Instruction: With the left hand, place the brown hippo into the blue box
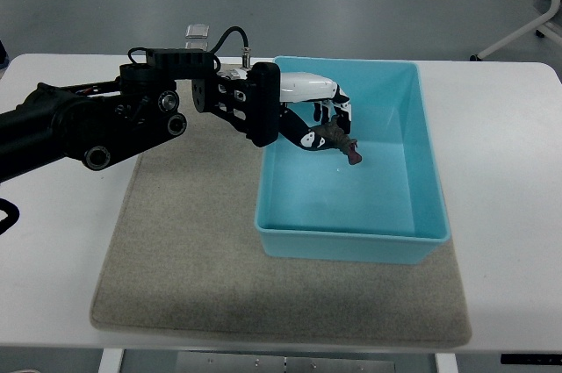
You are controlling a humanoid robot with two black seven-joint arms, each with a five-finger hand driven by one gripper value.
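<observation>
With left robot hand point(320, 118) clenched on the brown hippo point(338, 140) over the blue box point(421, 118), toward eleven o'clock inside it: lower closer to the floor, then release gently.

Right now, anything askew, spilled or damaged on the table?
Nothing stands out. The left hand holds the brown hippo over the blue box, which sits squarely on the grey mat.

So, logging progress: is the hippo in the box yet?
Not released: the brown hippo hangs over the blue box interior, gripped by the left robot hand.
</observation>
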